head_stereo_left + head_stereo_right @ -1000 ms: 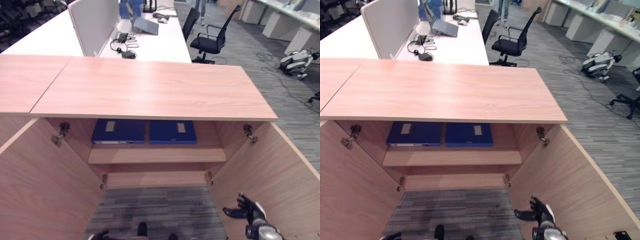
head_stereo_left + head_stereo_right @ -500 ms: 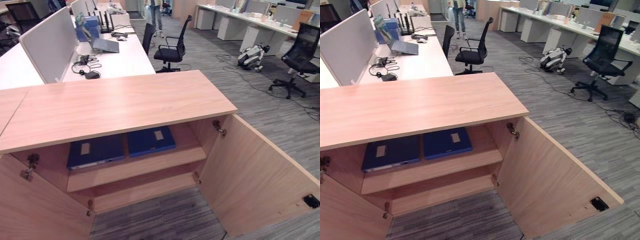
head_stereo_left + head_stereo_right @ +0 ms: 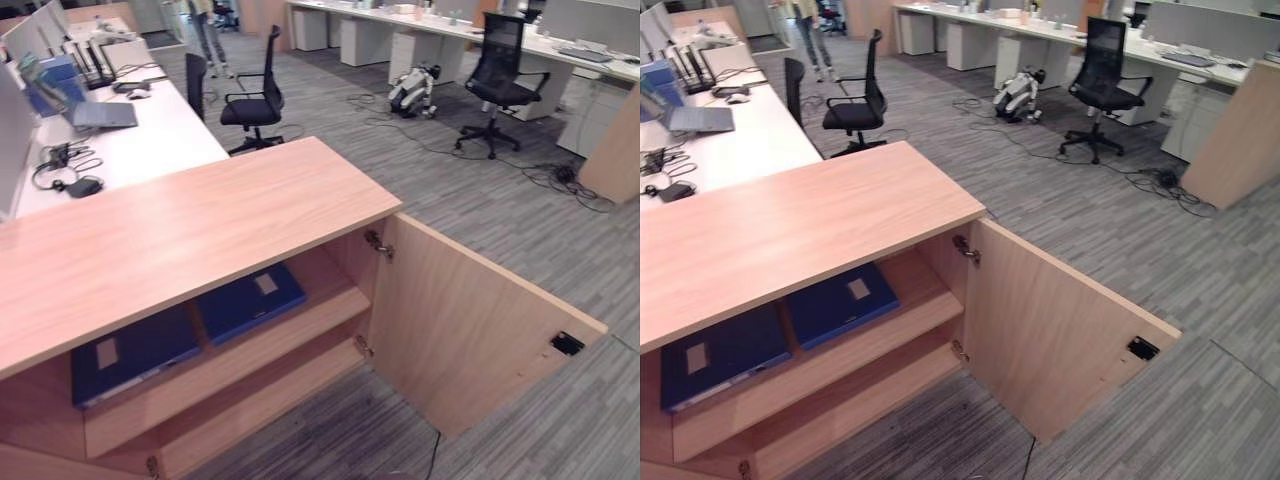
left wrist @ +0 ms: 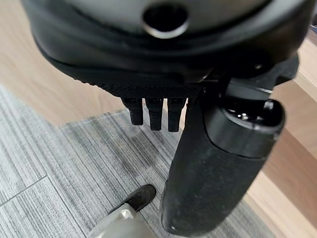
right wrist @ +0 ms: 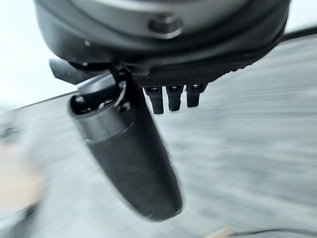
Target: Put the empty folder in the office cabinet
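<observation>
Office cabinet shelf holds two blue folders; both robot hands relaxed, empty.

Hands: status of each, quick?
Left hand: open, fingers straight, holding nothing.
Right hand: open, fingers straight, holding nothing.

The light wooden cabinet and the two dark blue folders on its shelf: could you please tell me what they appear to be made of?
The light wooden cabinet looks like wood-grain laminate board: even, matte grain across top and open door. The two dark blue folders look like plastic-covered board, smooth with a slight sheen; this is uncertain.
</observation>
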Controlling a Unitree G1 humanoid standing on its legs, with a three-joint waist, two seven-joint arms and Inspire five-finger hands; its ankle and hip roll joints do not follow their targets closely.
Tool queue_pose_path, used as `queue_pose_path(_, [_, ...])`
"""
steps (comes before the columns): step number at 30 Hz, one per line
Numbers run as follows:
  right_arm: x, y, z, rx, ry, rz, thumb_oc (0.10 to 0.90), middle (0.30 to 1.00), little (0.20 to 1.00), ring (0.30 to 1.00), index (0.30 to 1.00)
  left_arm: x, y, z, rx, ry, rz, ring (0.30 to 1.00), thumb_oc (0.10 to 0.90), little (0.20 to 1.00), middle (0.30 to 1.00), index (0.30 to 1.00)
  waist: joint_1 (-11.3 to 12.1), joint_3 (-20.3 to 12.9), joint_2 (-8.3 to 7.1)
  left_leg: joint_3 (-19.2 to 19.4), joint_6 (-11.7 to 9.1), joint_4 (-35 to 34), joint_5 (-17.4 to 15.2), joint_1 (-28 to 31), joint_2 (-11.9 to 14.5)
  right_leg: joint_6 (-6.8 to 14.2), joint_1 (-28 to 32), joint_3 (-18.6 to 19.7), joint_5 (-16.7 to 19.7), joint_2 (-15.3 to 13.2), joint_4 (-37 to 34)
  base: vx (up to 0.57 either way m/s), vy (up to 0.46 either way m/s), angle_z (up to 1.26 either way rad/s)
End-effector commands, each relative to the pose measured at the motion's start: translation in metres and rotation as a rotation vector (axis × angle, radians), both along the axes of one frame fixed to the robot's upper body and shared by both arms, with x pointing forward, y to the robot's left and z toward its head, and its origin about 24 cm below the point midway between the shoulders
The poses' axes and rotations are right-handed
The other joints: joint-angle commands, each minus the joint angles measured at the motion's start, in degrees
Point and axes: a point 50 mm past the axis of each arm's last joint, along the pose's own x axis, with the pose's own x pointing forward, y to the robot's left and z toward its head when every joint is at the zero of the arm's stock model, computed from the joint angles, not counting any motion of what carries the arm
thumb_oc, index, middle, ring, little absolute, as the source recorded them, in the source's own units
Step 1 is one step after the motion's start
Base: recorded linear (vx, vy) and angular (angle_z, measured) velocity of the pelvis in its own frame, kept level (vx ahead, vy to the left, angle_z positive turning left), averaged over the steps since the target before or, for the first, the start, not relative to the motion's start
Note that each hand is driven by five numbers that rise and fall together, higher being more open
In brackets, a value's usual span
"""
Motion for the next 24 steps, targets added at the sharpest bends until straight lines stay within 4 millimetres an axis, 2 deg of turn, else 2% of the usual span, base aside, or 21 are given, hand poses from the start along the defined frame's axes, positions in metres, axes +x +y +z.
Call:
queue_pose_path(1, [0.064,-0.019,0.054,-0.269,-0.139,0.268,0.8,0.9,0.9,0.9,0.9,0.007,0.014,0.006,0.058,-0.031,-0.02,0.9,0.8,0.9,0.9,0.9,1.5,0.7,-2.22,-0.2,0.7,2.7,-2.6,-2.7,1.0,6.5,7.9,-1.8,7.1,-1.2,-17.8,-0.02,0.009,-0.21])
queue_pose_path(2, [0.064,-0.018,0.054,-0.268,-0.139,0.268,0.8,0.9,0.9,0.9,0.9,0.007,0.014,0.006,0.058,-0.031,-0.02,0.9,0.8,0.9,0.9,0.9,1.5,0.6,-2.27,-0.1,0.7,2.6,-2.4,-2.9,1.0,6.5,7.7,-1.8,7.3,-1.2,-17.8,-0.01,0.014,-0.19])
queue_pose_path(3, [0.074,-0.015,0.061,-0.29,-0.159,0.324,0.8,0.9,0.9,0.9,0.9,0.008,0.013,0.006,0.056,-0.037,-0.025,0.9,0.8,0.9,0.9,0.9,1.6,0.8,-2.22,0.0,0.8,2.8,-2.7,-2.7,1.1,6.6,7.9,-1.6,7.1,-1.1,-17.7,-0.02,0.003,-0.1])
queue_pose_path(4, [0.093,-0.006,0.077,-0.34,-0.212,0.44,0.8,0.9,0.9,0.9,0.9,0.012,0.011,0.006,0.052,-0.05,-0.04,0.9,0.8,0.9,0.9,0.9,1.8,1.1,-2.21,0.1,0.7,3.1,-2.6,-2.7,1.3,6.5,8.0,-1.2,7.0,-1.1,-17.7,-0.02,0.002,-0.07])
queue_pose_path(5, [0.093,-0.006,0.077,-0.339,-0.213,0.44,0.8,0.9,0.9,0.9,0.9,0.013,0.012,0.006,0.052,-0.05,-0.04,0.9,0.8,0.9,0.9,0.9,1.8,0.9,-2.26,0.1,0.7,2.9,-2.3,-2.9,1.3,6.5,7.7,-1.2,7.2,-1.1,-17.7,-0.02,-0.001,-0.07])
queue_pose_path(8, [0.126,0.018,0.106,-0.411,-0.332,0.65,0.8,0.9,0.9,0.9,0.9,0.019,0.007,0.006,0.045,-0.061,-0.093,0.9,0.8,0.9,0.9,0.9,2.6,1.3,-2.07,-0.2,0.6,3.4,-2.5,-2.9,1.4,6.4,8.2,-1.5,6.7,-1.1,-17.7,0.0,-0.001,-0.08])
queue_pose_path(9, [0.126,0.018,0.106,-0.411,-0.333,0.65,0.8,0.9,0.9,0.9,0.9,0.02,0.007,0.006,0.046,-0.061,-0.093,0.9,0.8,0.9,0.9,0.9,2.6,1.2,-2.12,-0.2,0.6,3.2,-2.2,-3.1,1.4,6.3,7.9,-1.5,6.9,-1.1,-17.7,0.0,0.001,-0.05])
queue_pose_path(10, [0.138,0.031,0.119,-0.437,-0.388,0.747,0.8,0.9,0.9,0.9,0.9,0.022,0.005,0.006,0.043,-0.065,-0.114,0.9,0.8,0.9,0.9,0.9,3.1,1.5,-2.05,-0.7,0.5,3.2,-2.3,-3.1,1.3,6.2,8.3,-2.0,6.6,-1.2,-17.6,0.0,0.0,0.0])
queue_pose_path(12, [0.144,0.039,0.126,-0.448,-0.419,0.803,0.8,0.9,0.9,0.9,0.9,0.024,0.005,0.006,0.043,-0.067,-0.124,0.9,0.8,0.9,0.9,0.9,3.4,1.4,-2.1,-0.9,0.4,3.0,-1.8,-3.5,1.2,6.1,8.1,-2.4,6.6,-1.2,-17.6,-0.01,-0.01,0.03])
queue_pose_path(14, [0.158,0.066,0.146,-0.453,-0.529,0.956,0.8,0.9,0.9,0.9,0.9,0.023,0.005,0.006,0.051,-0.055,-0.158,0.9,0.8,0.9,0.9,0.9,4.8,1.8,-2.22,-2.0,0.2,3.0,-1.4,-4.2,0.9,6.0,8.3,-3.8,6.5,-1.6,-17.8,0.0,0.0,0.0])
queue_pose_path(15, [0.158,0.067,0.146,-0.453,-0.529,0.956,0.8,0.9,0.9,0.9,0.9,0.023,0.005,0.006,0.051,-0.055,-0.158,0.9,0.8,0.9,0.9,0.9,4.7,1.8,-2.23,-2.0,0.2,3.0,-1.4,-4.2,0.9,6.0,8.4,-3.9,6.5,-1.6,-17.8,-0.01,-0.018,0.04])
queue_pose_path(18, [0.167,0.089,0.164,-0.437,-0.653,1.05,0.8,0.9,0.9,0.9,0.9,0.018,0.007,0.006,0.055,-0.038,-0.168,0.9,0.8,0.9,0.9,0.9,5.7,2.1,-2.18,-2.9,0.1,3.1,-1.2,-4.6,0.8,6.0,8.4,-4.9,6.4,-1.8,-17.7,0.0,-0.007,0.09])
queue_pose_path(19, [0.171,0.104,0.178,-0.423,-0.751,1.105,0.8,0.9,0.9,0.9,0.9,0.013,0.007,0.005,0.058,-0.025,-0.173,0.9,0.8,0.9,0.9,0.9,6.4,2.4,-2.1,-3.4,0.1,3.3,-1.4,-4.7,0.6,6.0,8.7,-5.4,6.2,-1.8,-17.7,0.0,-0.012,0.18])
queue_pose_path(21, [0.174,0.126,0.189,-0.355,-0.875,1.175,0.8,0.9,0.9,0.9,0.9,0.007,0.009,0.005,0.061,-0.009,-0.178,0.9,0.8,0.9,0.9,0.9,7.0,2.4,-2.17,-3.9,0.0,3.2,-1.0,-5.1,0.5,6.0,8.5,-6.0,6.3,-1.9,-17.7,0.0,-0.012,0.15])
queue_pose_path(23, [0.176,0.148,0.195,-0.282,-0.967,1.24,0.8,0.9,0.9,0.9,0.9,0.004,0.01,0.005,0.067,0.0,-0.185,0.9,0.8,0.9,0.9,0.9,7.7,2.5,-2.22,-4.4,0.0,3.1,-0.8,-5.4,0.3,6.0,8.4,-6.4,6.3,-2.0,-17.7,0.0,-0.006,0.02])
queue_pose_path(24, [0.181,0.165,0.195,-0.216,-1.012,1.284,0.8,0.9,0.9,0.9,0.9,0.003,0.01,0.005,0.071,0.0,-0.196,0.9,0.8,0.9,0.9,0.9,8.3,2.6,-2.25,-4.7,0.0,3.3,-0.7,-5.5,0.2,5.9,8.6,-6.8,6.3,-2.1,-17.8,-0.01,-0.008,-0.07])
